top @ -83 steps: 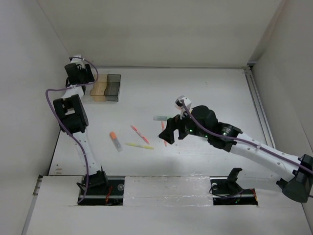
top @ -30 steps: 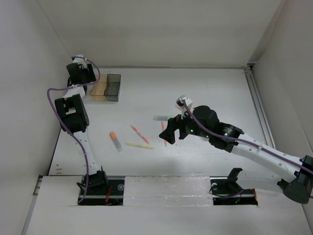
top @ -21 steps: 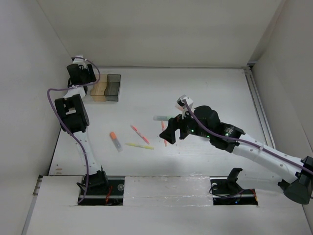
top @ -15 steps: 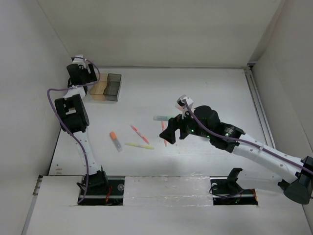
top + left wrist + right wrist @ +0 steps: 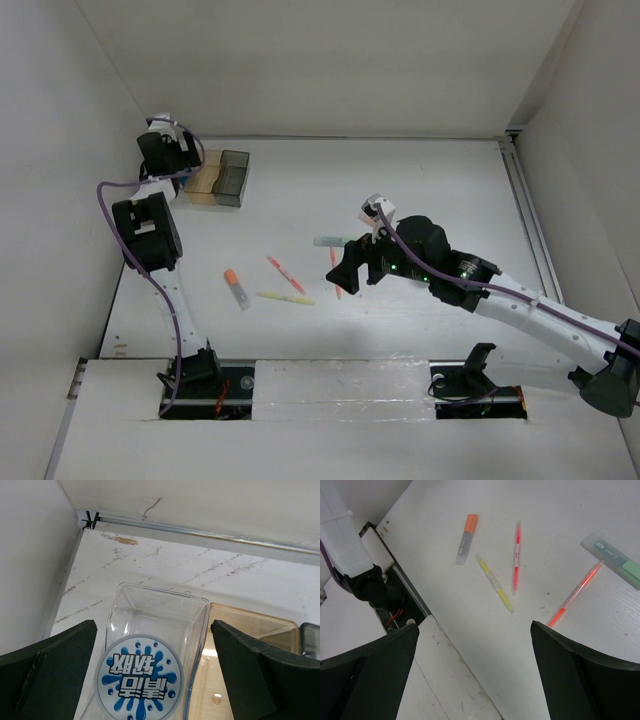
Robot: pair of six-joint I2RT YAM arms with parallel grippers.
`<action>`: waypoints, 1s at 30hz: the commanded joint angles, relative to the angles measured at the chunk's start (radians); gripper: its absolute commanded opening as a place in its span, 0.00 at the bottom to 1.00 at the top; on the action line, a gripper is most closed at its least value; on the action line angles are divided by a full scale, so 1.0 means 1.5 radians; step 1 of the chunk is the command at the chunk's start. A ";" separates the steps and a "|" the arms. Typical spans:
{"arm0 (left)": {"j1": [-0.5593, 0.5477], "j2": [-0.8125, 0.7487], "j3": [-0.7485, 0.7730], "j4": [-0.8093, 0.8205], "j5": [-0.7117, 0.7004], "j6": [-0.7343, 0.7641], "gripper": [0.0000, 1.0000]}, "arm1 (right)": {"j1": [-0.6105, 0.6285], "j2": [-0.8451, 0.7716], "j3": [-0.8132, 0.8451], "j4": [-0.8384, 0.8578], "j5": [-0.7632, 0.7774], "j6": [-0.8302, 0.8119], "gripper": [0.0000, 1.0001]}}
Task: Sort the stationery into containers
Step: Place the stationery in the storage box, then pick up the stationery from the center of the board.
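Roll point(image 5: 139, 679) lay at clear bin's point(image 5: 150, 597) mouth.
We noted left gripper point(image 5: 156, 677) wide around it; right gripper point(image 5: 475, 675) wide, pens point(image 5: 517, 557) at 12 o'clock.

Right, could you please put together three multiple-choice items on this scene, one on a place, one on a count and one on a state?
1. Where is the round blue-and-white patterned roll?
A) in the clear plastic bin
B) in the amber plastic bin
C) in the dark grey plastic bin

2. How many stationery pieces lie on the white table in the right wrist view?
A) three
B) five
C) seven

3. How is the right gripper?
A) shut on a pen
B) shut on a marker
C) open, empty

Answers:
1 A: the roll lies inside the clear walls.
2 B: orange-capped marker, yellow highlighter, pink-red pen, orange-red pen, green-capped marker.
3 C: its fingers stand wide apart with nothing between them.
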 commanded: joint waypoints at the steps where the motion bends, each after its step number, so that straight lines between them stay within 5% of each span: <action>1: 0.000 -0.089 -0.006 0.042 -0.005 -0.033 1.00 | 0.005 -0.014 -0.001 0.041 0.005 0.000 1.00; 11: 0.006 -0.220 0.009 0.027 -0.039 -0.142 1.00 | 0.005 0.006 0.012 0.041 0.033 -0.006 1.00; 20: -0.002 -0.415 -0.164 0.016 0.014 -0.359 1.00 | -0.115 0.055 0.031 -0.082 0.232 0.045 1.00; 24: -0.096 -0.500 -0.143 -0.157 -0.070 -0.334 1.00 | -0.159 0.040 0.025 -0.171 0.333 0.105 1.00; 27: -0.217 -0.544 -0.093 -0.346 -0.236 -0.311 1.00 | -0.175 0.016 -0.003 -0.215 0.371 0.150 1.00; 30: -0.234 -0.589 -0.059 -0.477 -0.201 -0.348 1.00 | -0.191 -0.027 -0.025 -0.247 0.398 0.205 1.00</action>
